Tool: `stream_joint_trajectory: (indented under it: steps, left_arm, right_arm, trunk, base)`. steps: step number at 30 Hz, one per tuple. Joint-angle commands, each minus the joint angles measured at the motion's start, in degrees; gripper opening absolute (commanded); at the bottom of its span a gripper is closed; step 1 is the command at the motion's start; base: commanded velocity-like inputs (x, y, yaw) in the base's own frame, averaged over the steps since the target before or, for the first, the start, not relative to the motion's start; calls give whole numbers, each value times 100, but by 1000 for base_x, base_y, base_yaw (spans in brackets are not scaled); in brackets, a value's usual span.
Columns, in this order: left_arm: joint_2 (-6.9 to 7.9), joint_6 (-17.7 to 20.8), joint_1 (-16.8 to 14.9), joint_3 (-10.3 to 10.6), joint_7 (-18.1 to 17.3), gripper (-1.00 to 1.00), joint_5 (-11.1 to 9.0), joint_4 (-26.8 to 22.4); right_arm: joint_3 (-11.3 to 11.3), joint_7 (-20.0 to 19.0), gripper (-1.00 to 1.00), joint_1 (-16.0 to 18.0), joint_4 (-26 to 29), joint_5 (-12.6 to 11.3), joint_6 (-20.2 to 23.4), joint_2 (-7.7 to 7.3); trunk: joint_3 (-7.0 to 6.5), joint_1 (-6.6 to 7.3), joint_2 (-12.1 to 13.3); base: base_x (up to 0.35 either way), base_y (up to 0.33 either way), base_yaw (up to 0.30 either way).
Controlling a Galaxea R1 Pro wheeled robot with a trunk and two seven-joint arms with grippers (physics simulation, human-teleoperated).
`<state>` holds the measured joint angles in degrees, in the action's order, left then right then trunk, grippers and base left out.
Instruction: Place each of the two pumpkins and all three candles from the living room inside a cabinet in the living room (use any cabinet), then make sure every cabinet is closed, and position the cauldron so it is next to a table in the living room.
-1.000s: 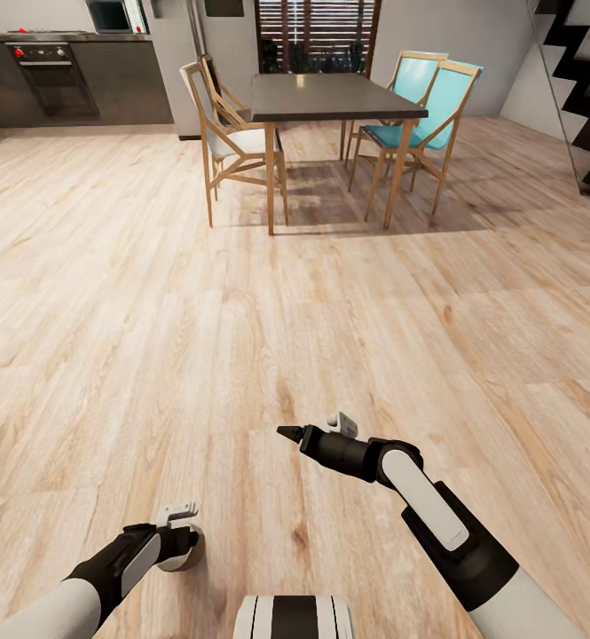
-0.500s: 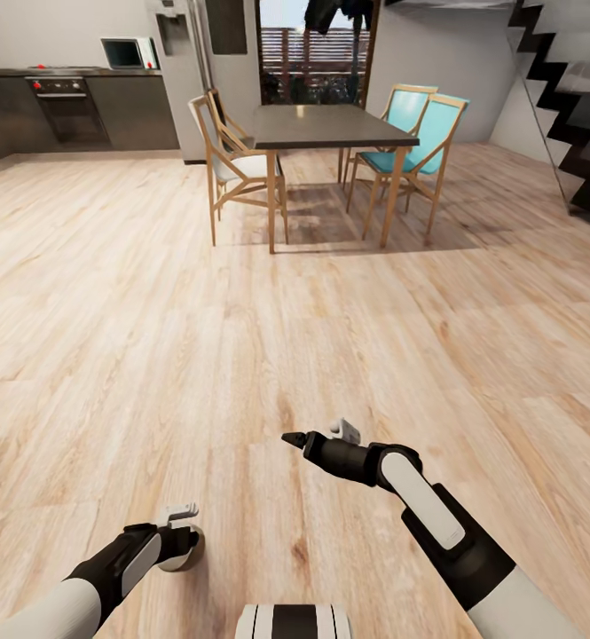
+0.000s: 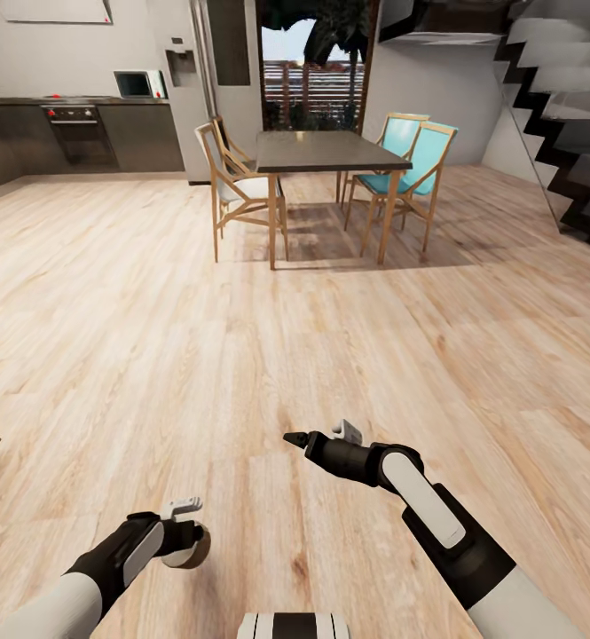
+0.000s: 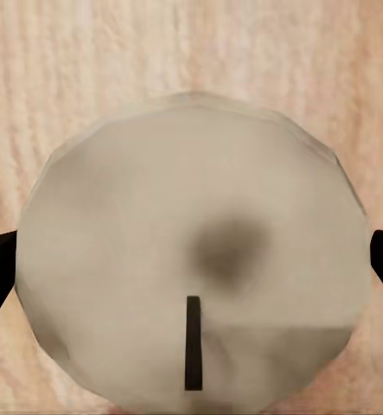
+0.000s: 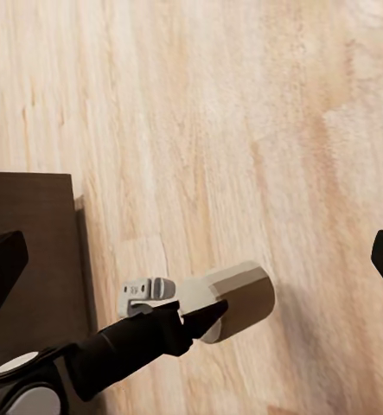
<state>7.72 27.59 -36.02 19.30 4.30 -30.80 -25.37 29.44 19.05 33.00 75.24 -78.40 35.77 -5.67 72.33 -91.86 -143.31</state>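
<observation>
Gripping a stubby pale candle [image 4: 191,268] across its round sides over the wooden floor [image 3: 241,293], the left gripper [image 3: 186,535] holds something probably light, stiff and slippery, while the right gripper [image 3: 321,437] has its jaws spread and empty.

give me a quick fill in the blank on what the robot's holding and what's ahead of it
The left claw is shut on a pale ____.
The right claw is ____, with nothing between its fingers.
Two of the chairs at the dining table have ____ seats.
Under both arms lies a light ____ floor.

Missing words: candle; open; turquoise; wooden
</observation>
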Motion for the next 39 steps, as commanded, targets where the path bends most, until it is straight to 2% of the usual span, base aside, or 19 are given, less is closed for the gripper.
stream_joint_trajectory:
  steps: [1,6,9,11,13,19,29,35,39]
  left_arm:
    - [9,72,-2,39,42,-100,-53,-43]
    - [17,272,-2,10,48,-100,-60,-257]
    - [24,360,-2,-195,50,-100,-130,-315]
    - [26,452,-1,-351,52,-100,-160,-333]
    - [32,528,-1,-422,53,-100,-172,-340]
    - [31,578,-1,-464,45,-100,-180,-345]
    - [52,586,-1,-471,44,-100,-181,-346]
    - [64,589,-1,-471,44,-100,-169,-346]
    - [76,589,-1,-478,50,-100,-159,-346]
  right_arm:
    - [10,56,100,5,8,-61,-7,-4]
    - [10,55,100,5,3,-62,-8,-4]
    - [10,56,100,5,0,-62,-14,-4]
    - [10,61,100,5,0,-60,-23,-4]
    - [10,62,100,5,-4,-56,-34,-4]
    - [10,64,100,5,-17,-53,-50,-4]
    - [3,54,100,5,-132,-61,-52,-13]
    - [2,47,100,5,-179,-74,-54,-249]
    - [1,48,100,5,-254,-72,-60,-343]
  trunk:
    - [5,1,-2]
    - [-84,11,3]
    - [-150,19,7]
    - [-186,63,88]
    - [-222,107,168]
    - [-330,239,409]
    - [-510,458,810]
    - [-617,590,1050]
    - [-689,678,1211]
  base:
    - [0,0,0]
    - [0,0,0]
    - [0,0,0]
    - [0,0,0]
    - [0,0,0]
    - [0,0,-68]
    - [0,0,-265]
    - [0,0,-280]
    - [0,0,-280]
